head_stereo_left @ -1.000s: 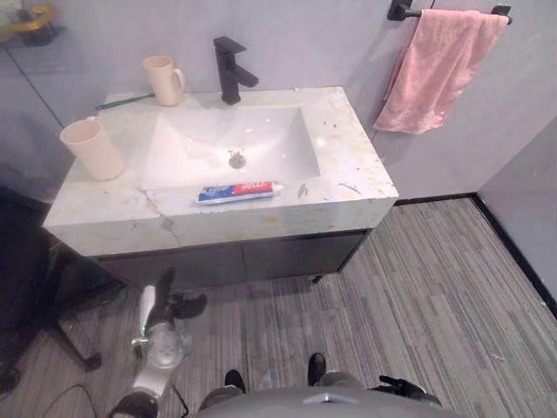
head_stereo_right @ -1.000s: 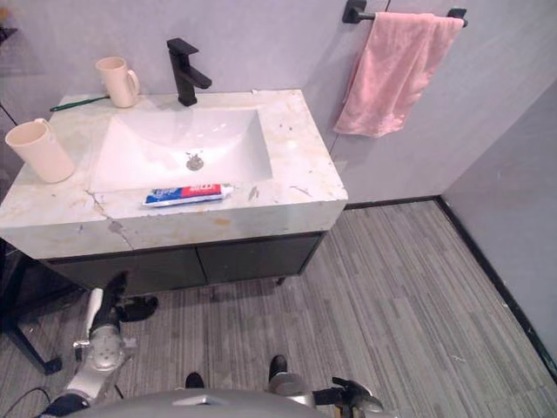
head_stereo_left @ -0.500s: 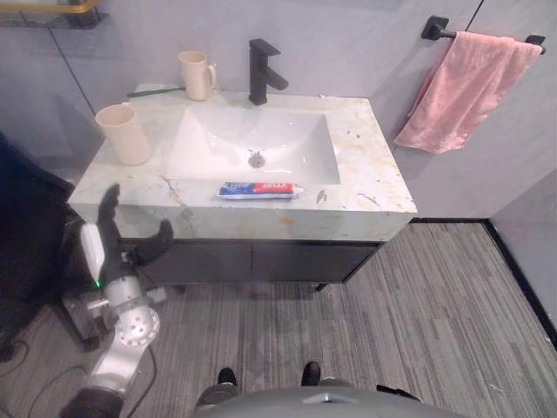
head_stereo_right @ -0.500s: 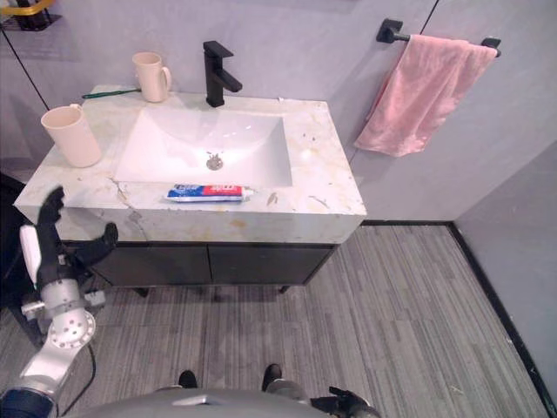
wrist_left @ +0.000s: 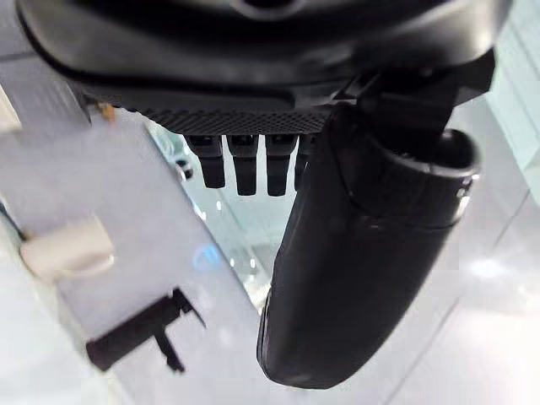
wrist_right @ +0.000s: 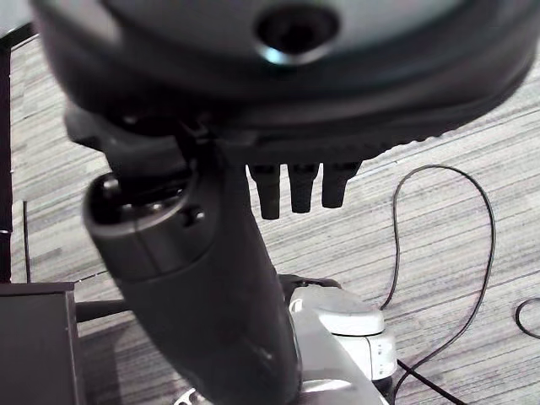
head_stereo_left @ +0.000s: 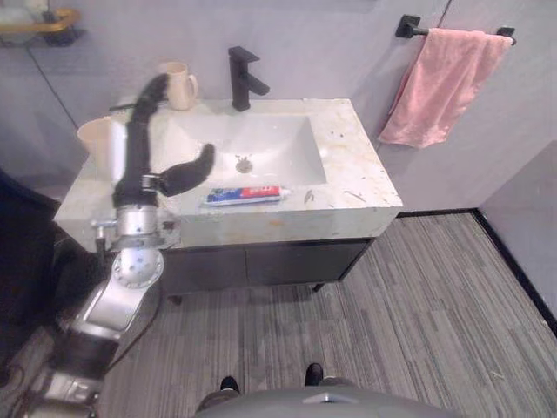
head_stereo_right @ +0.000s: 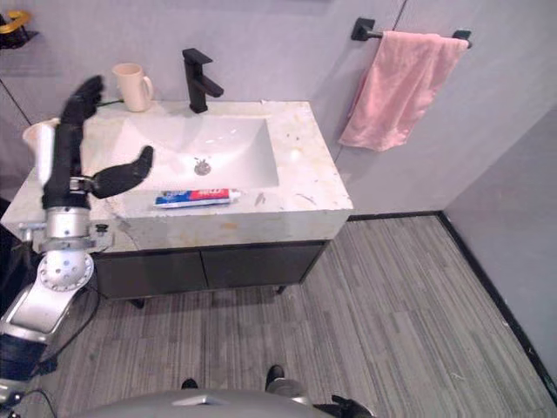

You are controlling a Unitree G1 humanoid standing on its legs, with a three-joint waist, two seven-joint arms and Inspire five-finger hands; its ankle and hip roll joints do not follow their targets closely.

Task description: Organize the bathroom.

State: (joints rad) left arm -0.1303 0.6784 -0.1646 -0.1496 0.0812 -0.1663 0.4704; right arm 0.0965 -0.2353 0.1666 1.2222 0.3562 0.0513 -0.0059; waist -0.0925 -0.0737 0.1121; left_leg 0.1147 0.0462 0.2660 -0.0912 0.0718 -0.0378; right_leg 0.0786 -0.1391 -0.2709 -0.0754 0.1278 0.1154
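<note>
A blue, white and red toothpaste tube point(head_stereo_left: 244, 194) lies on the marble counter point(head_stereo_left: 352, 170), along the front rim of the white basin point(head_stereo_left: 261, 139). One cream mug point(head_stereo_left: 178, 84) stands at the back left beside the black faucet point(head_stereo_left: 244, 77). A second cream mug point(head_stereo_right: 36, 138) stands at the left edge, partly behind my left hand point(head_stereo_left: 135, 165). That hand is raised over the counter's left side and is open, fingers straight up and thumb point(wrist_left: 363, 253) pointing toward the basin, holding nothing. A green toothbrush point(head_stereo_right: 109, 102) lies by the far mug. My right hand point(wrist_right: 211, 278) hangs open above the floor.
A pink towel point(head_stereo_left: 439, 83) hangs from a black rail on the wall at the right. A gold shelf point(head_stereo_left: 35, 22) is fixed at the upper left. Dark cabinet doors point(head_stereo_left: 261, 261) sit under the counter, with grey striped floor point(head_stereo_left: 418, 313) in front and to the right.
My left hand has risen from below the counter's front edge to above its left side, near the left mug. The view has also shifted.
</note>
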